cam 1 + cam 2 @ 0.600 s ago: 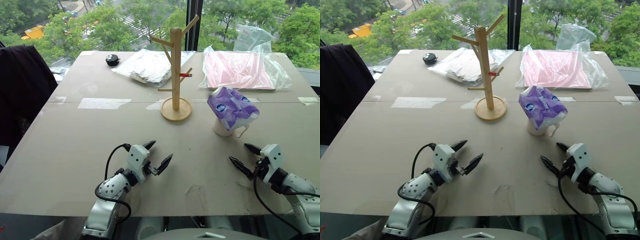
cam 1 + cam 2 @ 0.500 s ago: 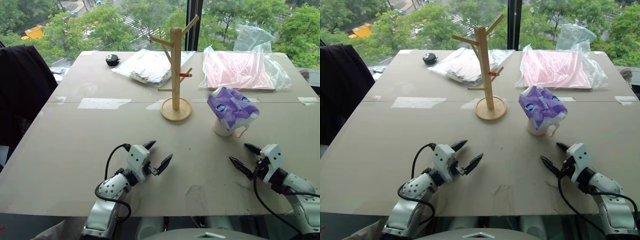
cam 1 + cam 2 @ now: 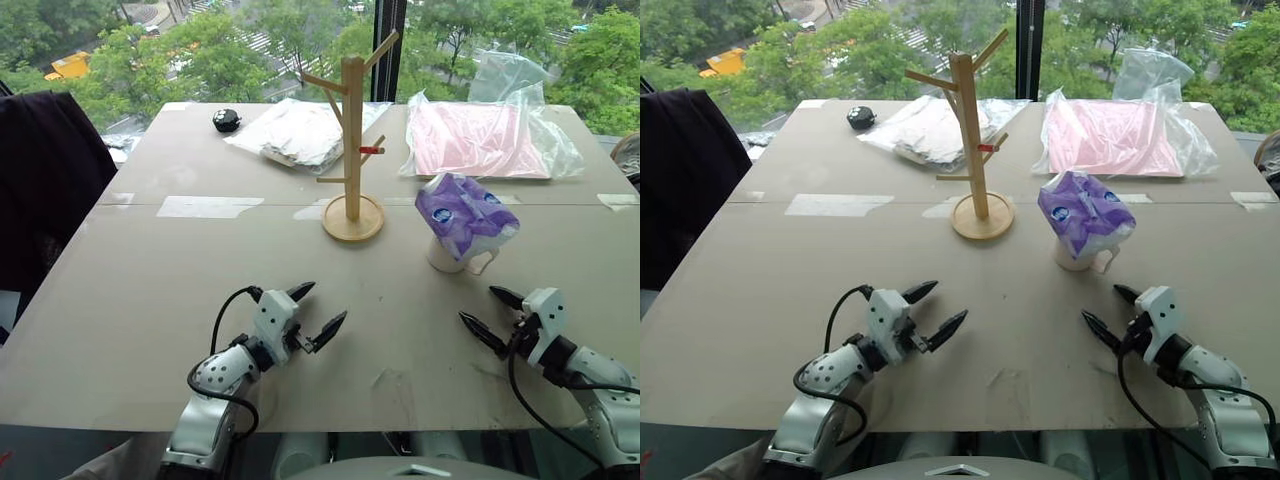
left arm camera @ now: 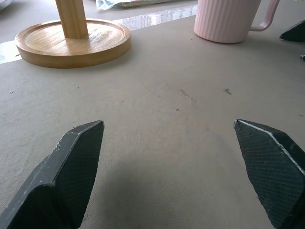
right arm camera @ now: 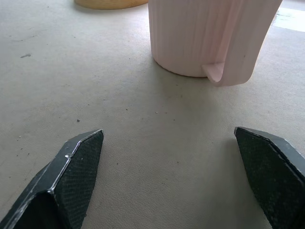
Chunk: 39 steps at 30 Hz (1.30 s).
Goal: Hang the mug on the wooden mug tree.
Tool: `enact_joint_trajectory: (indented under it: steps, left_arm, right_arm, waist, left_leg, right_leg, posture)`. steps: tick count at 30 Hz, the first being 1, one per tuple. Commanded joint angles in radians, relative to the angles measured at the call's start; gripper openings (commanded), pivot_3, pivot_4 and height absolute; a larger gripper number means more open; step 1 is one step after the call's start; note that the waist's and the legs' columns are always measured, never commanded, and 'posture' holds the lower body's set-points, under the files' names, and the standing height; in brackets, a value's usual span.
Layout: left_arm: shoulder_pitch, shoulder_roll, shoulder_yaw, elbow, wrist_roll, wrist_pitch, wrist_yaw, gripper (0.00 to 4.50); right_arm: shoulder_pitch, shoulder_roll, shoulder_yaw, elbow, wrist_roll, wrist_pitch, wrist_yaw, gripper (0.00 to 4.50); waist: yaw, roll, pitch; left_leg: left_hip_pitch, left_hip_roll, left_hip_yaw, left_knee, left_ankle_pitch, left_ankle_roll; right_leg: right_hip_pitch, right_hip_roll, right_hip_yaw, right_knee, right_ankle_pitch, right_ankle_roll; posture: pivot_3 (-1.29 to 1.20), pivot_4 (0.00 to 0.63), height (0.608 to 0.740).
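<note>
low over table (image 3: 120,300), left gripper (image 3: 315,312) jaws open, right gripper (image 3: 490,315) jaws open near mug (image 3: 450,258)

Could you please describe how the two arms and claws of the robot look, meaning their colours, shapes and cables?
Each arm ends in a white block-shaped wrist housing on a silver-grey rounded forearm with black joints. The left claw and right claw each have two black, pointed, wedge-shaped fingers with a fine cross-hatched texture. A black cable loops beside each wrist.

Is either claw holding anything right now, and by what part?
Nothing is held. The left claw and right claw both stand open over bare table; the mug, tissue pack on top, sits ungripped.
</note>
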<state>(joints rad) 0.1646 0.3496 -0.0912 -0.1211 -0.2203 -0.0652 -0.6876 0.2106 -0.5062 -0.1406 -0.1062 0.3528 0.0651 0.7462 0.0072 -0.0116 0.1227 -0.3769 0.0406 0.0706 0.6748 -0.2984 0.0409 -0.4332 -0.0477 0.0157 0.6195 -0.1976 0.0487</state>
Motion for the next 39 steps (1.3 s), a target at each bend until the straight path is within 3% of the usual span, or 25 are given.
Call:
enact_joint_trajectory:
  steps: [1,12,19,23,27,32,39]
  left_arm:
    - [0.02,0.015,-0.006,0.087,0.005,0.007,-0.023,4.5]
    - [-0.024,0.052,-0.01,0.011,-0.027,0.032,-0.095,4.5]
    - [-0.17,0.224,0.051,-0.255,-0.263,0.286,-0.233,4.5]
    - [-0.335,0.299,0.058,-0.339,-0.366,0.436,-0.27,4.5]
    - [-0.477,0.326,0.044,-0.38,-0.411,0.54,-0.263,4.5]
    - [-0.558,0.332,0.052,-0.434,-0.442,0.628,-0.223,4.5]
    - [-0.555,0.338,0.057,-0.467,-0.447,0.663,-0.206,4.5]
  right_arm:
    - [0.019,-0.035,-0.058,-0.043,0.01,0.02,-0.008,4.45]
    - [0.065,-0.079,-0.198,-0.244,0.066,0.083,-0.051,4.45]
    - [-0.087,-0.221,-0.352,-0.537,0.355,0.348,-0.141,4.45]
    - [-0.204,-0.293,-0.259,-0.587,0.408,0.474,-0.165,4.45]
    - [-0.306,-0.297,-0.102,-0.559,0.318,0.523,-0.207,4.45]
    - [-0.335,-0.305,-0.007,-0.476,0.179,0.53,-0.23,4.45]
    - [-0.342,-0.295,0.035,-0.458,0.101,0.523,-0.212,4.45]
  waist:
    - [0.003,0.001,0.0]
    - [0.004,0.005,0.004]
    - [0.001,-0.005,0.021]
    - [0.005,-0.009,0.027]
    - [0.004,-0.013,0.029]
    - [0.006,-0.015,0.03]
    - [0.005,-0.015,0.03]
  left_leg:
    - [0.0,0.0,0.0,0.0,0.0,0.0]
    - [0.0,0.0,0.0,0.0,0.0,0.0]
    - [-0.006,-0.001,0.0,0.0,0.0,0.0]
    - [-0.007,-0.001,0.0,0.0,0.0,0.0]
    - [-0.009,-0.004,0.0,0.0,0.0,0.0]
    - [-0.011,-0.004,0.0,0.0,0.0,0.0]
    - [-0.012,-0.004,0.0,0.002,0.001,-0.001]
  right_leg:
    - [0.0,0.0,0.0,0.0,0.0,0.0]
    - [0.0,0.0,0.0,0.0,0.0,0.0]
    - [-0.007,0.001,0.001,0.002,0.0,0.0]
    - [-0.007,0.001,0.0,0.002,0.001,-0.002]
    - [-0.007,0.001,0.001,0.0,0.002,-0.002]
    - [-0.007,0.001,0.0,0.0,0.0,0.0]
    - [-0.007,0.002,-0.001,0.0,0.001,0.001]
  posture:
    - [0.0,0.15,0.74]
    - [0.0,0.15,0.74]
    - [0.0,0.15,0.74]
    - [0.0,0.15,0.74]
    - [0.0,0.15,0.74]
    - [0.0,0.15,0.74]
    - [0.0,0.15,0.74]
